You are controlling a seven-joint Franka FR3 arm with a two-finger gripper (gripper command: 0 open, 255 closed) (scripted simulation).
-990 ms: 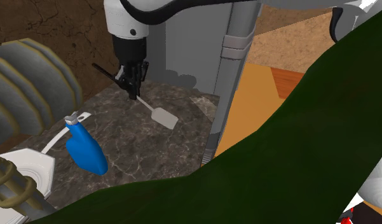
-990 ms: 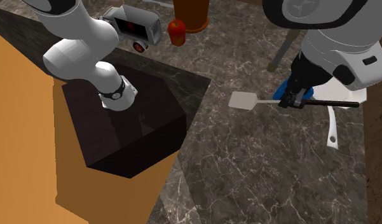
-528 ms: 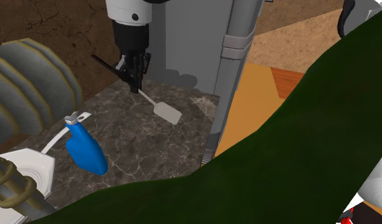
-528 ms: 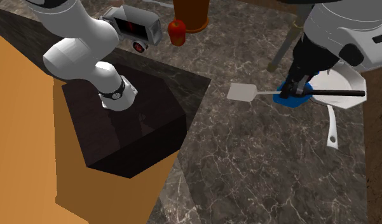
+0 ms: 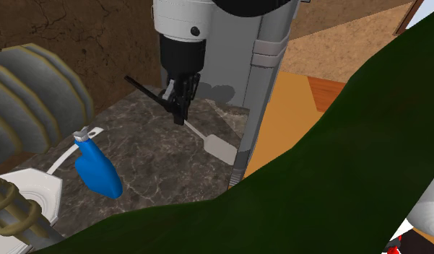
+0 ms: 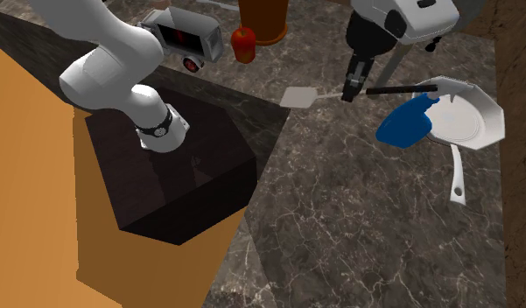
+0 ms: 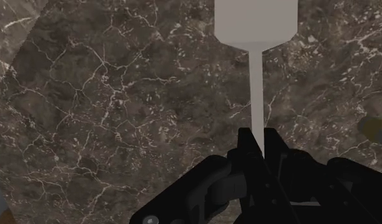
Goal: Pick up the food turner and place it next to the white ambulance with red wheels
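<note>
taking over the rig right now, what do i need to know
Gripper: shut on the food turner, clasping its thin shaft, grey blade pointing away from the hand.
Food turner: held over the marble counter, between the blue bottle and the stand.
Ambulance: on the counter beyond the stand, apart from the food turner.
Done: pick.
Left: carry it over, set it beside the ambulance, release.
</note>
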